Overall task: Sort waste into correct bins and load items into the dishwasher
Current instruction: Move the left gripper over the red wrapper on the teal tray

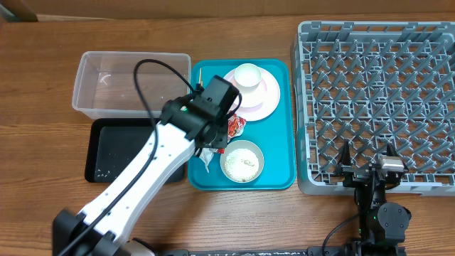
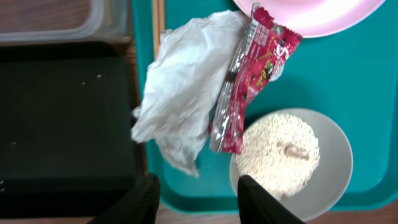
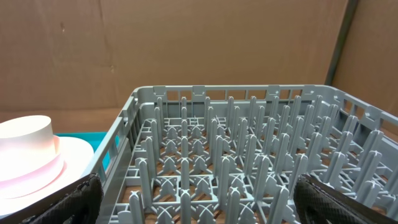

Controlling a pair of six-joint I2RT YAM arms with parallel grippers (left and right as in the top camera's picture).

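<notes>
Left pincer spread — tissue just ahead | wrapper touching bowl

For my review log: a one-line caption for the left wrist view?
Open left gripper poised near tissue and red wrapper, beside rice-filled bowl on teal tray.

Overhead cam looks straight down on the whole table, far enough to fit the tub, black tray, teal tray and rack in 1 shot. Left wrist cam points down too, but hangs way closer over the teal tray's near end (tissue, wrapper and bowl fill the frame). Right wrist cam sits low at the rack's near edge, facing level across it. All 3 views catch the plate.
</notes>
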